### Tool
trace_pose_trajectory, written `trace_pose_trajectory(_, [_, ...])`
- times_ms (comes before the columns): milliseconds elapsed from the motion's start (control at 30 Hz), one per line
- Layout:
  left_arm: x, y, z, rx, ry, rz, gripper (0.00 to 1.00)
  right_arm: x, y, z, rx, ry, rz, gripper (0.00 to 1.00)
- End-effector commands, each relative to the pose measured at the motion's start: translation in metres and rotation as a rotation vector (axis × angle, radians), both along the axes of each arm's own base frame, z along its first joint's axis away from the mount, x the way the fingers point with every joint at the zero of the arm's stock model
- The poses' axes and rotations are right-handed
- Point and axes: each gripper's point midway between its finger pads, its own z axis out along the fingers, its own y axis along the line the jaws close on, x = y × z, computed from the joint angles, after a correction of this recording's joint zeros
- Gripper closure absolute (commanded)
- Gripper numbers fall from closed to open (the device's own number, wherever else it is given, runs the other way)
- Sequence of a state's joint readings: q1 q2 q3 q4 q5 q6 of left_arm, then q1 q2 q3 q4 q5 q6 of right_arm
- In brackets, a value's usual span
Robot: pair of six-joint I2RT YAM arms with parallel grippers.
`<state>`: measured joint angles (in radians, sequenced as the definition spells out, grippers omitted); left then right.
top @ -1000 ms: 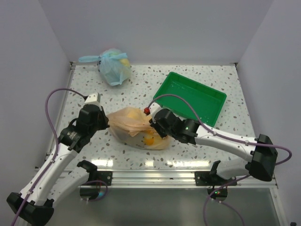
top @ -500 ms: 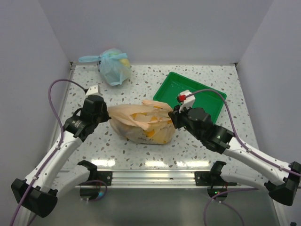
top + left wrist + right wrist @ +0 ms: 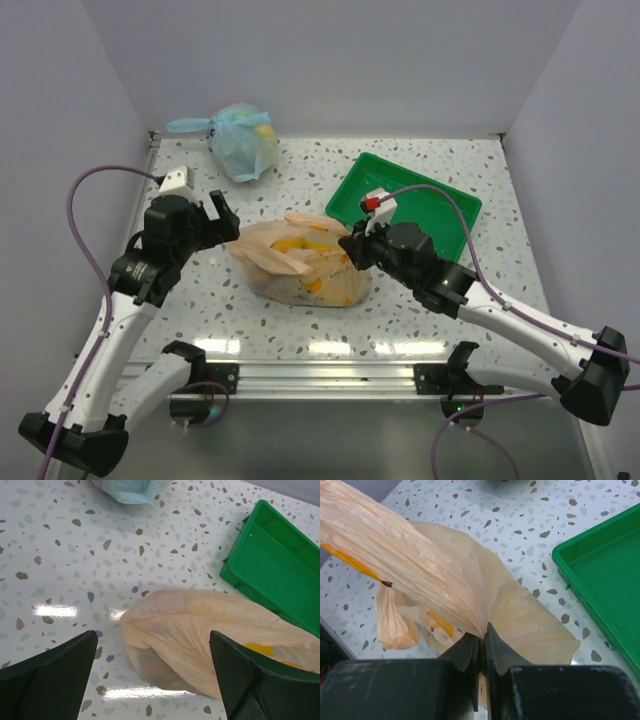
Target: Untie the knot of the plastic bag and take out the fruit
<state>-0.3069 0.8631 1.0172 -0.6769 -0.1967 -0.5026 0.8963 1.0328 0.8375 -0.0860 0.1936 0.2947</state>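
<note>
The pale-orange plastic bag [image 3: 300, 268] lies in the middle of the table, crumpled, with loose ears on top. Something yellow, perhaps fruit [image 3: 291, 243], shows dimly through it. I cannot make out a tied knot. My right gripper [image 3: 348, 250] is at the bag's right end, shut on a gathered band of its plastic [image 3: 435, 575]; the jaws [image 3: 483, 632] pinch it tight. My left gripper [image 3: 222, 214] is open, just left of the bag and apart from it. In the left wrist view the bag's left end [image 3: 200, 640] lies beyond the spread fingers [image 3: 50, 675].
A green tray [image 3: 455, 232] stands to the right of the bag, close behind my right gripper, also in view as tray [image 3: 280, 575] and tray [image 3: 605, 575]. A light blue knotted bag [image 3: 243, 140] sits at the back left. White walls close in three sides.
My left gripper let go of the bag's left end, opened wide and drew back to the left. The bag went slack. My right gripper kept its hold and rose a little.
</note>
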Motion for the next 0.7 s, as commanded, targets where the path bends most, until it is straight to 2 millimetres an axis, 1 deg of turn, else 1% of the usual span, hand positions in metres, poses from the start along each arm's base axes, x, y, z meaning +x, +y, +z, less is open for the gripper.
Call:
trace_pose_trajectory(0, [-0.015,-0.033,0.021,-0.124,-0.036,-0.164,0.0,0.004,0.013,0.029,0.084,-0.055,0.034,1.0])
trace_pose_trajectory(67, [-0.02,-0.045,0.017,-0.151,-0.021,-0.194,0.0,0.002,0.016,0.025,0.081,-0.045,0.042,1.0])
trace_pose_trajectory(100, [-0.025,-0.059,0.013,-0.166,-0.01,-0.225,0.0,0.003,0.018,0.028,0.096,-0.052,0.044,1.0])
trace_pose_trajectory(133, [-0.027,-0.066,0.013,-0.17,-0.012,-0.235,0.0,0.003,0.019,0.026,0.097,-0.047,0.046,1.0])
trace_pose_trajectory(167, [-0.025,-0.07,0.014,-0.163,-0.028,-0.222,0.0,0.003,0.019,0.024,0.095,-0.043,0.047,1.0])
trace_pose_trajectory(200, [-0.032,-0.087,0.012,-0.177,-0.021,-0.263,0.0,0.004,0.02,0.023,0.095,-0.039,0.046,1.0])
trace_pose_trajectory(233, [-0.032,-0.095,0.008,-0.174,-0.007,-0.271,0.0,0.003,0.021,0.021,0.099,-0.031,0.047,1.0])
trace_pose_trajectory(267, [-0.028,-0.097,0.008,-0.163,-0.017,-0.256,0.0,0.002,0.021,0.019,0.098,-0.026,0.049,1.0])
trace_pose_trajectory(300, [-0.029,-0.108,0.0,-0.139,0.005,-0.274,0.0,0.002,0.022,0.018,0.101,-0.021,0.051,1.0])
trace_pose_trajectory(333, [-0.028,-0.111,-0.004,-0.122,0.007,-0.266,0.0,0.002,0.022,0.016,0.101,-0.018,0.054,1.0])
trace_pose_trajectory(367, [-0.022,-0.107,-0.008,-0.086,0.002,-0.223,0.0,0.002,0.022,0.017,0.103,-0.018,0.053,1.0])
trace_pose_trajectory(400, [-0.021,-0.113,-0.016,-0.066,0.022,-0.22,0.0,0.0,0.023,0.016,0.105,-0.014,0.058,1.0])
trace_pose_trajectory(567, [-0.007,-0.12,-0.038,-0.029,0.036,-0.147,0.0,-0.002,0.023,0.016,0.115,-0.011,0.067,1.0])
trace_pose_trajectory(600, [-0.003,-0.121,-0.047,-0.008,0.051,-0.135,0.0,-0.002,0.023,0.014,0.112,-0.007,0.068,1.0])
trace_pose_trajectory(667, [0.003,-0.114,-0.055,0.022,0.061,-0.074,0.0,-0.004,0.021,0.013,0.112,-0.007,0.068,1.0])
